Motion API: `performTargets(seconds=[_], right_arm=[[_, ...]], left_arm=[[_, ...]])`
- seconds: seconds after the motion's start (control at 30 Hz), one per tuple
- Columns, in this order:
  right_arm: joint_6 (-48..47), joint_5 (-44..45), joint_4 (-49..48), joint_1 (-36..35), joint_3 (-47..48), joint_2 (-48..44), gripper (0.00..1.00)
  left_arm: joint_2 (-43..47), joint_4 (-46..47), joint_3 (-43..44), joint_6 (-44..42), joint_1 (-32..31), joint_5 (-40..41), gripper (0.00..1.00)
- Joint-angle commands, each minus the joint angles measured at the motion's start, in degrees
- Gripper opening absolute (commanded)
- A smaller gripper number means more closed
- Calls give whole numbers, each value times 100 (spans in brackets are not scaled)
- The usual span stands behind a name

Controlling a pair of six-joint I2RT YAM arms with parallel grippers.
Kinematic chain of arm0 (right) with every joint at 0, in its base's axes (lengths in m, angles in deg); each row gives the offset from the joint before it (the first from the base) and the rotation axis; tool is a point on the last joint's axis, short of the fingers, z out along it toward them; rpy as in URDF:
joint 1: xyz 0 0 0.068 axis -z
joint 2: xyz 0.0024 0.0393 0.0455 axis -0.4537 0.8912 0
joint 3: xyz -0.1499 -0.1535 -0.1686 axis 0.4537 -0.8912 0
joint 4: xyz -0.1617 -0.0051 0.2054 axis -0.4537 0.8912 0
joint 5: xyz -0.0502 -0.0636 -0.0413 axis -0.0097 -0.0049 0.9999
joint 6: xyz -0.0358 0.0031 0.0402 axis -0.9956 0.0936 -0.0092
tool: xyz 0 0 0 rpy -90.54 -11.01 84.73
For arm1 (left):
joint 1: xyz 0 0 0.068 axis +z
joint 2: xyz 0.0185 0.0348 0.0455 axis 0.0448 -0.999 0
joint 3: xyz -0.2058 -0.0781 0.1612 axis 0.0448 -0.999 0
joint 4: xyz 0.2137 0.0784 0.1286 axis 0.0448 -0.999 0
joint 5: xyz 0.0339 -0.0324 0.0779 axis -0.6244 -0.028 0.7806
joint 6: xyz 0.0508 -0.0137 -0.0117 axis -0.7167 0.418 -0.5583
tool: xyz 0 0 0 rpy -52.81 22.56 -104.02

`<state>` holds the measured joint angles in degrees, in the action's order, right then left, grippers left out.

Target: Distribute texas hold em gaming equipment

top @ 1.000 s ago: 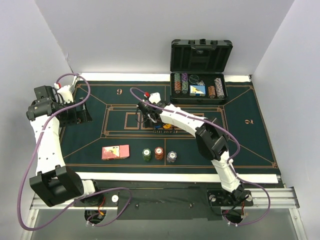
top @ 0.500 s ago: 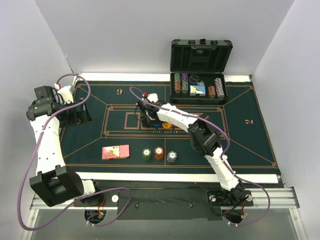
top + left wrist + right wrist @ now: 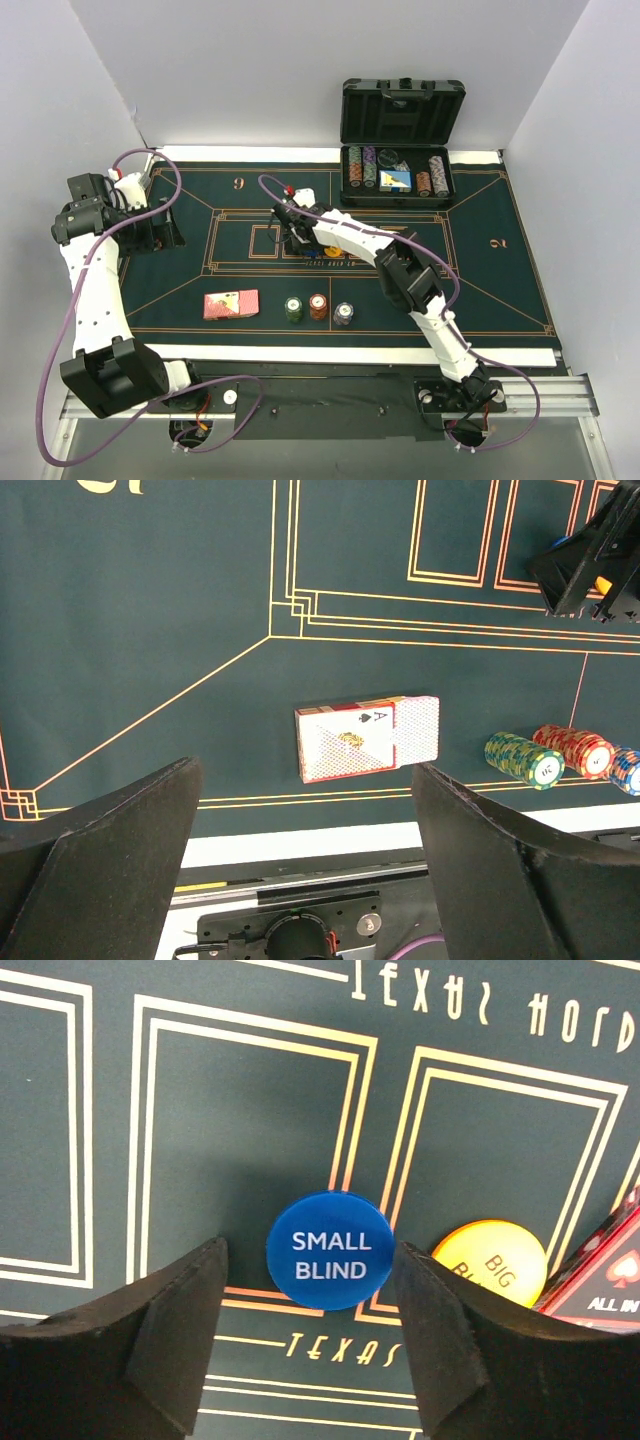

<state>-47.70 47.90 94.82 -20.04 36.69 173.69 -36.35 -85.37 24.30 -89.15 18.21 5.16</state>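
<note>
**Blue disc lies between the fingers of the right hand**

The coming move turns on one relation. The flat round blue plastic disc marked SMALL BLIND (image 3: 329, 1251) lies straight below the right hand (image 3: 308, 1250), in the gap between its two dark fingers. It rests flat on the dark green felt mat with orange lines (image 3: 240, 1110), near the middle of the mat. Being round, the blue disc has no long axis, so we judge that the turn of the wrist matters little. What matters is that the disc is thin and must be taken by its edge, low against the felt.

The right hand is released: its fingers stand apart, one on each side of the blue disc, and nothing is grasped. In the right wrist view the disc is not centred. It is closer to the finger on the right of the picture, while felt shows between it and the other finger. Whether the nearer finger touches the edge, we cannot tell.

Just beside it, on that same side, lies a round orange plastic disc marked BIG BLIND (image 3: 490, 1260), partly hidden by that finger. We judge this to be the risk: the finger must go down between the two discs without pushing the orange one.

The left hand (image 3: 157, 233) is wide open and empty, over the left edge of the mat and well apart from the blue disc. The right hand is clearly the nearer.
</note>
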Motion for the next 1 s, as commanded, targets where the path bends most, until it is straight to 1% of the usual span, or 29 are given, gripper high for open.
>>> performTargets(seconds=[0.0,0.3,0.5,0.6,0.67,0.73,0.8,0.83,0.87,0.93,0.97], right_arm=[[117,-201,397,-175,-124,-51,59],[143,-474,388,-623,368,230,37],[126,-746,371,-852,957,494,32],[91,-913,318,-983,1264,625,32],[12,-818,397,-1019,1414,617,35],[29,-599,397,-967,1214,346,56],[11,-239,318,-835,855,4,65],[11,-141,275,-713,617,-94,67],[29,-18,265,-651,536,-269,71],[99,114,283,-457,343,-402,77],[125,211,300,-344,238,-437,77]], left_arm=[[149,-118,245,-93,41,-138,97],[193,-74,175,-66,41,-59,97],[210,-4,8,-128,41,91,97],[219,22,-27,-154,41,117,97],[228,40,-54,-172,41,126,97],[219,57,-54,-180,32,109,97],[184,66,-54,-181,41,91,97],[175,84,-54,-181,41,82,97],[175,93,-63,-181,41,56,97],[166,119,-89,-172,41,29,97],[158,154,-106,-154,41,29,97]])
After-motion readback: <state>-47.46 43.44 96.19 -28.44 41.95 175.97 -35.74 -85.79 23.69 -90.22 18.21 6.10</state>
